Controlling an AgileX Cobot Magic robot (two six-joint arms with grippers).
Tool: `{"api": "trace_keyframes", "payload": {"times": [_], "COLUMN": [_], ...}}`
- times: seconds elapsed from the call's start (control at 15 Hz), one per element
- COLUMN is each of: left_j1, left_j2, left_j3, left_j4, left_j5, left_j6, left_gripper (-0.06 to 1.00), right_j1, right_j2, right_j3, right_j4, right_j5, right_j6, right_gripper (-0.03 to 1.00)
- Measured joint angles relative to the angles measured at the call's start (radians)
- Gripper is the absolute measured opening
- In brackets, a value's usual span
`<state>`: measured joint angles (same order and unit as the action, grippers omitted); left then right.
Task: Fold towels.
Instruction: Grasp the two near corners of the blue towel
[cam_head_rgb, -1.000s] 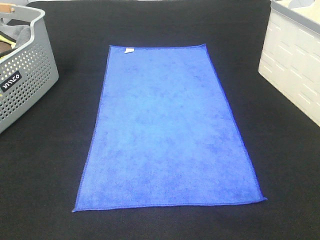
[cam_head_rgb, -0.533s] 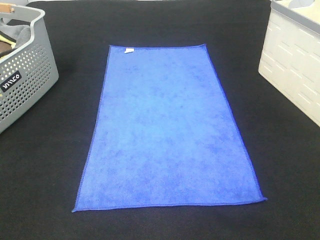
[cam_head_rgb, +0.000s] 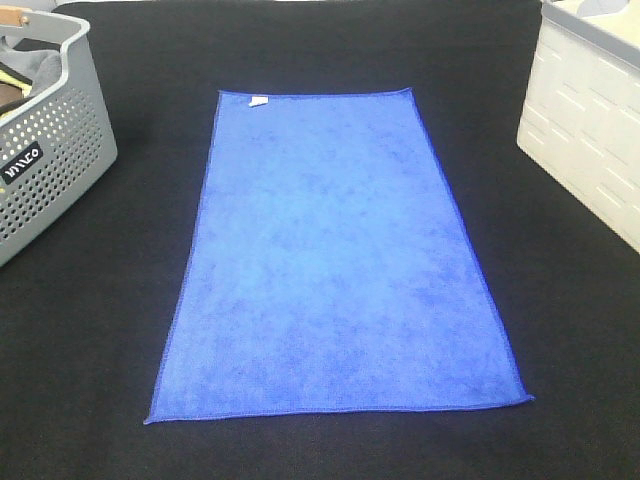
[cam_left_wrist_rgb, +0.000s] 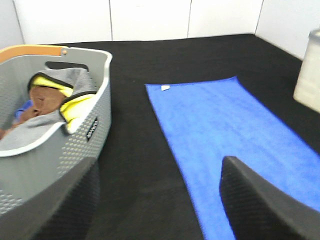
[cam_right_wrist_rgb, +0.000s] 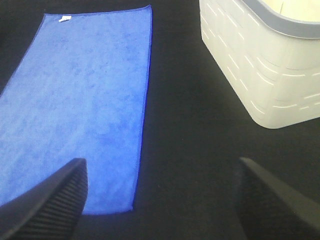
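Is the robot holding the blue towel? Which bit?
Nothing is held. The left gripper and right gripper are open, empty; the bright blue rectangular microfibre towel lies flat, untouched.

A black, finely textured tabletop (cam_head_rgb: 90, 330) lies under soft, even light, backed by a white wall (cam_left_wrist_rgb: 150, 20) of panels split by thin vertical seams, with a grey perforated basket (cam_head_rgb: 50, 170) standing at the left of the high view and a cream slotted crate (cam_head_rgb: 585, 150) at the right.
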<state>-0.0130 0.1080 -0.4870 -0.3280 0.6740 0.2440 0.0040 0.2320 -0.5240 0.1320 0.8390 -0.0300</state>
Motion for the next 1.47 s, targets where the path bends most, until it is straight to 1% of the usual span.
{"api": "trace_keyframes", "payload": {"times": [0.07,0.2,0.33,0.4,0.47,0.53,0.67,0.87,0.93,1.07,1.33,1.4,1.47], "left_j1": [0.0,0.0,0.0,0.0,0.0,0.0,0.0,0.0,0.0,0.0,-0.002,-0.024,-0.051], "left_j2": [0.058,0.211,0.399,0.552,0.607,0.759,0.962,1.237,1.31,1.437,1.625,1.673,1.698], "left_j3": [0.0,0.0,0.001,0.001,0.001,0.001,-0.003,-0.052,-0.069,-0.093,-0.133,-0.152,-0.169], "left_j4": [-0.04,-0.155,-0.277,-0.369,-0.399,-0.484,-0.625,-0.788,-0.827,-0.882,-0.96,-0.979,-0.981], "left_j5": [-0.034,-0.086,-0.095,-0.097,-0.098,-0.101,-0.098,-0.048,-0.041,-0.036,-0.021,-0.021,-0.023], "left_j6": [0.0,0.0,0.007,0.051,0.076,0.164,0.311,0.523,0.567,0.638,0.723,0.742,0.751], "left_gripper": [0.66,0.66,0.66,0.66,0.66,0.66,0.66,0.66,0.66,0.66,0.66,0.66,0.66], "right_j1": [0.0,0.0,0.0,0.0,0.0,0.0,0.0,0.0,0.0,0.0,0.0,0.0,0.0], "right_j2": [0.067,0.2,0.356,0.479,0.525,0.652,0.827,1.055,1.124,1.233,1.423,1.479,1.513], "right_j3": [0.0,-0.002,-0.031,-0.069,-0.085,-0.134,-0.188,-0.2,-0.2,-0.201,-0.201,-0.202,-0.202], "right_j4": [0.012,0.038,0.059,0.07,0.074,0.101,0.166,0.296,0.35,0.418,0.529,0.576,0.608], "right_j5": [-0.049,-0.14,-0.156,-0.155,-0.153,-0.137,-0.104,-0.086,-0.09,-0.121,-0.175,-0.183,-0.188], "right_j6": [0.004,0.011,0.014,0.005,-0.006,-0.037,-0.098,-0.209,-0.253,-0.321,-0.441,-0.498,-0.529], "right_gripper": [0.73,0.71,0.7,0.7,0.7,0.7,0.7,0.7,0.7,0.7,0.7,0.7,0.7]}}
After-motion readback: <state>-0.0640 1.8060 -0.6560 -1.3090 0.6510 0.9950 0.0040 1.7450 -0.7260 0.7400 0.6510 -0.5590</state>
